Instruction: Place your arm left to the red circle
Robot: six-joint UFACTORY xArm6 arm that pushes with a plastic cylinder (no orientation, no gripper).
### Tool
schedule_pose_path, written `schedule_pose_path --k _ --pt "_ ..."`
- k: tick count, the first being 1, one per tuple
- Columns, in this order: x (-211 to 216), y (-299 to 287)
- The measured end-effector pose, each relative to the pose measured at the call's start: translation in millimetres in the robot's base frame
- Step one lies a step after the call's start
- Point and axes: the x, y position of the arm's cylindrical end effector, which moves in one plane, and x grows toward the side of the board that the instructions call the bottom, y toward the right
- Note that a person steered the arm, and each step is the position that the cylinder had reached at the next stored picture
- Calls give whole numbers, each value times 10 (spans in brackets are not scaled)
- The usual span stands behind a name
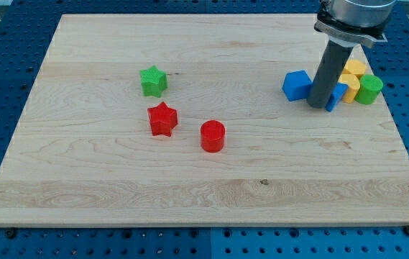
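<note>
Red circle [212, 136] lies far toward the view's left of my tip [320, 106], which has no jaws and half hides a blue block [339, 94].

**Bystander blocks sitting on the wooden board**

A green star [153, 80] is lying just above a red star [162, 119] left of centre. Toward the view's right, a blue cube [297, 85] is sitting near a second blue block [338, 94], yellow blocks [352, 76] and a green cylinder [368, 89], all resting on the wooden board [118, 180].
</note>
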Motion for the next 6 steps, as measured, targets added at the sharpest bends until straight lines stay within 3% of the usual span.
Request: schedule_pose_path --k 2,4,6 --pt "82 -92" --pt "1075 -211" --pt "1264 -1162"
